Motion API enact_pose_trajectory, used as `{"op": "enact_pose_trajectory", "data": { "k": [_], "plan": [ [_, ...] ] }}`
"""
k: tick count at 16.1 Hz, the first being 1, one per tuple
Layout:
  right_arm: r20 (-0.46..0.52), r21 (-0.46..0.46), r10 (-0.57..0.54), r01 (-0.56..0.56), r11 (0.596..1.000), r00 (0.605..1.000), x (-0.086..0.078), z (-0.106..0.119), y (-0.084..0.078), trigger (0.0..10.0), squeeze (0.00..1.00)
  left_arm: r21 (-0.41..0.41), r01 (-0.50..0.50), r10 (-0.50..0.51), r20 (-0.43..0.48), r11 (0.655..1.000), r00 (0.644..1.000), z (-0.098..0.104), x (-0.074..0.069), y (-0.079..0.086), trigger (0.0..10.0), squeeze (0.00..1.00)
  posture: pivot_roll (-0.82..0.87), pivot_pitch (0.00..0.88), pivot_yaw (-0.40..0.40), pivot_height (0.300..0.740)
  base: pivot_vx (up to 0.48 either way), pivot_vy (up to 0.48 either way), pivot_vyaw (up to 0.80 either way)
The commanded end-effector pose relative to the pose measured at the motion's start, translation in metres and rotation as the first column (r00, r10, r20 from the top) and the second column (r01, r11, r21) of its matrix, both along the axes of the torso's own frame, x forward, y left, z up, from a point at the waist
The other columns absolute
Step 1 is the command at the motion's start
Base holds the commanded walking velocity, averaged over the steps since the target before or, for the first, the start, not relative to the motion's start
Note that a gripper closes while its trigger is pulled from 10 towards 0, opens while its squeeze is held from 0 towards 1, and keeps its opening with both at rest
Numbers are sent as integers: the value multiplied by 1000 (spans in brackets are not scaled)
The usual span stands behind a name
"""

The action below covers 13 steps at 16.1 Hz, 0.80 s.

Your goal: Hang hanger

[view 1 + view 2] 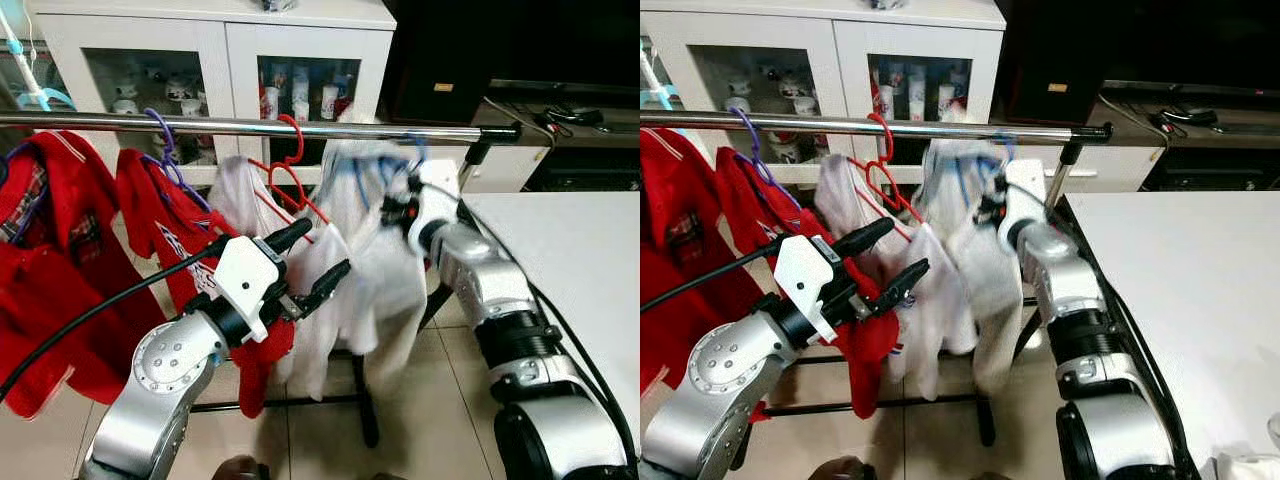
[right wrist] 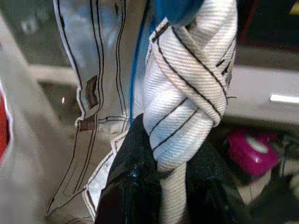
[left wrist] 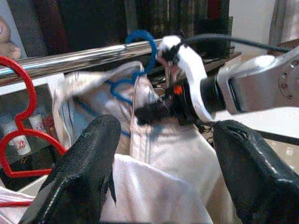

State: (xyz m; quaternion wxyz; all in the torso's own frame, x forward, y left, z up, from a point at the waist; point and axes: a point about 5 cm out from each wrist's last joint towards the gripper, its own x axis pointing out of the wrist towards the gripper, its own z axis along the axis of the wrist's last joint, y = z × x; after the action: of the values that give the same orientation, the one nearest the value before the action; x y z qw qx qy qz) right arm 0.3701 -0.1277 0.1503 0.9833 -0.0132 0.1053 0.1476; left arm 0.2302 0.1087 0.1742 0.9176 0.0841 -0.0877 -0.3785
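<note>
A chrome rail point(image 1: 250, 126) runs across in front of me. Near its right part is a blue hanger point(image 3: 135, 60) carrying a white striped garment point(image 1: 385, 270). My right gripper point(image 1: 402, 212) is shut on the bunched white cloth at the hanger's neck, and its fingers point(image 2: 133, 186) pinch the twisted fabric. My left gripper point(image 1: 322, 252) stands open lower left of it, in front of another white garment point(image 1: 320, 300) on a red hanger point(image 1: 290, 165). Nothing lies between the left fingers point(image 3: 84, 168).
Red clothes point(image 1: 60, 240) hang on a purple hanger point(image 1: 165, 150) further left on the rail. A white glass-door cabinet point(image 1: 215, 70) stands behind. A white table point(image 1: 570, 260) is at the right, and the rack's dark base point(image 1: 365, 410) rests on the tile floor.
</note>
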Motion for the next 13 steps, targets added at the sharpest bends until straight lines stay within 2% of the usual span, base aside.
{"op": "enact_pose_trajectory", "data": {
  "k": [1, 3, 4, 6, 8, 11, 13],
  "plan": [
    [128, 33, -22, 18, 999, 992, 7, 28, -3, 10000, 0, 9, 23, -24, 16, 1000, 1000, 3, 0, -3, 10000, 0, 148, 14, -59, 740, 0, 0, 0],
    [162, 63, -43, 33, 997, 986, 9, 33, -4, 10000, 0, 13, 26, -26, 16, 1000, 1000, 2, -1, -2, 10000, 0, 151, 13, -60, 740, 0, 0, 0],
    [144, 45, -35, 28, 999, 989, 11, 30, -3, 10000, 0, 16, 26, -27, 15, 1000, 1000, 2, -1, -2, 10000, 0, 150, 14, -56, 740, 0, 0, 0],
    [80, -10, 1, 0, 1000, 997, 16, 25, 2, 10000, 0, 18, 28, -28, 13, 999, 1000, 2, -1, -2, 10000, 0, 148, 14, -51, 740, 0, 0, 0],
    [7, -16, 3, -3, 1000, 1000, 24, 22, 5, 10000, 0, 26, 33, -33, 12, 999, 999, 2, 2, -2, 10000, 0, 146, 16, -45, 740, 0, 0, 0],
    [-25, -24, -65, 64, 998, 998, 33, 25, -1, 10000, 0, 29, 34, -34, 14, 999, 999, 2, 5, -2, 10000, 0, 152, 22, -46, 740, 0, 0, 0],
    [-84, -78, -85, 78, 994, 993, 35, 18, -7, 10000, 0, 35, 26, -26, 14, 999, 1000, 2, 6, 0, 10000, 0, 156, 22, -59, 740, 0, 0, 0]
  ]
}}
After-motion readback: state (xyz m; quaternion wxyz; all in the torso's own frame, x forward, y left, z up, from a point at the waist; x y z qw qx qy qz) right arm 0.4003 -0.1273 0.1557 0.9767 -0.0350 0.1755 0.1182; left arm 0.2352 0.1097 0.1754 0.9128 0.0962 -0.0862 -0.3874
